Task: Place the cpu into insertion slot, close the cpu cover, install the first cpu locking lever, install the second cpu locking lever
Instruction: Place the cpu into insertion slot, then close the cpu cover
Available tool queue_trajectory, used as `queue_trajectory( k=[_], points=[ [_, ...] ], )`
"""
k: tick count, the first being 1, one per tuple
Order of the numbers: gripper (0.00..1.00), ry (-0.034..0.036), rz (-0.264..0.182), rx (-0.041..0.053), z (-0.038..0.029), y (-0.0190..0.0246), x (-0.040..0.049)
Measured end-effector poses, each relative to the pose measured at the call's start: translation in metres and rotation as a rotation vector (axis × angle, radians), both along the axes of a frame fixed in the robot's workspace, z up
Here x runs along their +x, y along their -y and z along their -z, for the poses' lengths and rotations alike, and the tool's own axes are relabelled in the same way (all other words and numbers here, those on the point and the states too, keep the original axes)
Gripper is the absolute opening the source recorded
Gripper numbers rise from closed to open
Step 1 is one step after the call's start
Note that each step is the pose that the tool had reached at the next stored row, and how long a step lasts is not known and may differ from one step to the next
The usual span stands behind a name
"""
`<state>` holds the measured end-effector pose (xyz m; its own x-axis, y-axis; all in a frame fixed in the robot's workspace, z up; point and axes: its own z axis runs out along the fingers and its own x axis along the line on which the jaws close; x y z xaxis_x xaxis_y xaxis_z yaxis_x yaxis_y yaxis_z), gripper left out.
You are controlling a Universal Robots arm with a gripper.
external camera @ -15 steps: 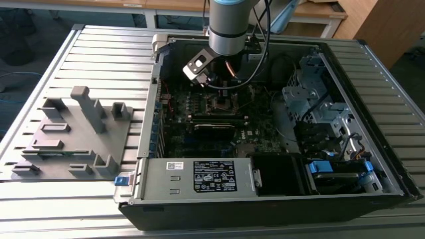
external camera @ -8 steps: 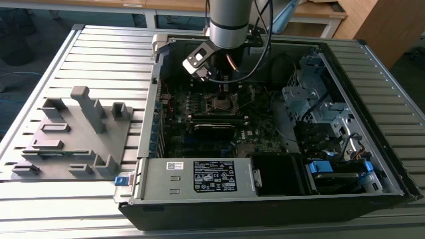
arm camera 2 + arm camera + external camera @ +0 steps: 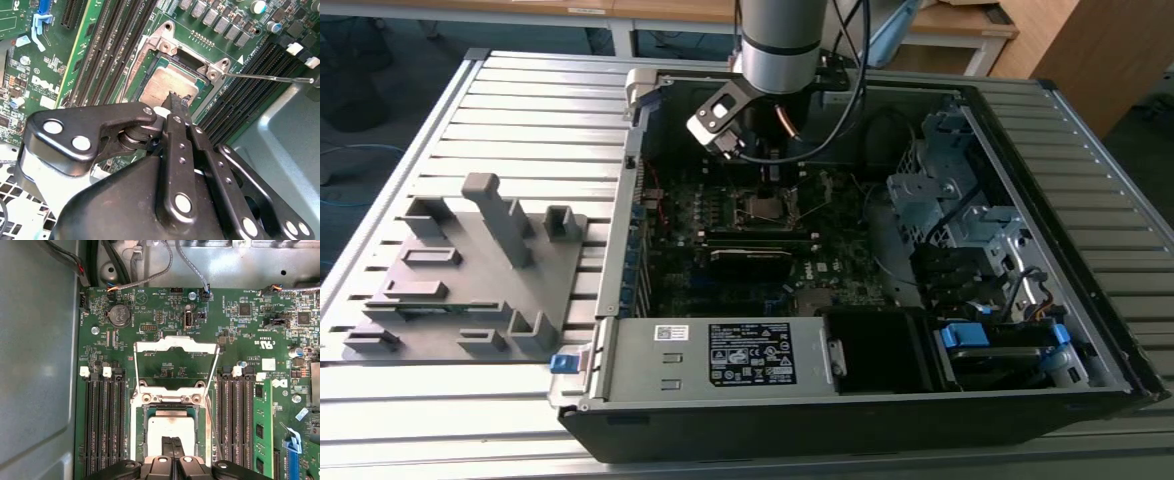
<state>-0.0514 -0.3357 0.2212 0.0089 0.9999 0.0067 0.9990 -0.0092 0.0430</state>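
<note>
You are looking at the cpu [image 3: 167,429] lying flat in the slot [image 3: 172,408], metal top facing up. It is square, so no side is reading as the longer one. Its edges are running parallel to the slot's rim and to the memory slots [image 3: 102,425] flanking it on both sides.

The gripper [image 3: 177,102] is hanging straight over the cpu with its fingers pressed together and nothing between them. Whether the tips are touching the metal top, you cannot tell.

The cover [image 3: 177,341] is standing open, swung back from the slot's edge away from the gripper, with bare board [image 3: 165,305] showing through its window. A thin lever [image 3: 270,77] is sticking out unlatched beside the slot.

In the exterior view, the arm [image 3: 781,40] is reaching down into the open case [image 3: 1067,200], which is resting on the table [image 3: 520,110]. The slot is sitting nearer the case wall where the arm is entering.
</note>
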Motion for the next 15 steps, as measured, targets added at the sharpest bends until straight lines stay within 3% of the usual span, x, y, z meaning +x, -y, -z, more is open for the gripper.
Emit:
queue_trajectory(
  k=[3,15],
  points=[
    [0.10,-0.0001,0.000,-0.0001,-0.0034,0.0000,0.0000],
    [0.10,0.0000,0.000,0.0000,-0.0059,0.0000,0.0000]
  ],
)
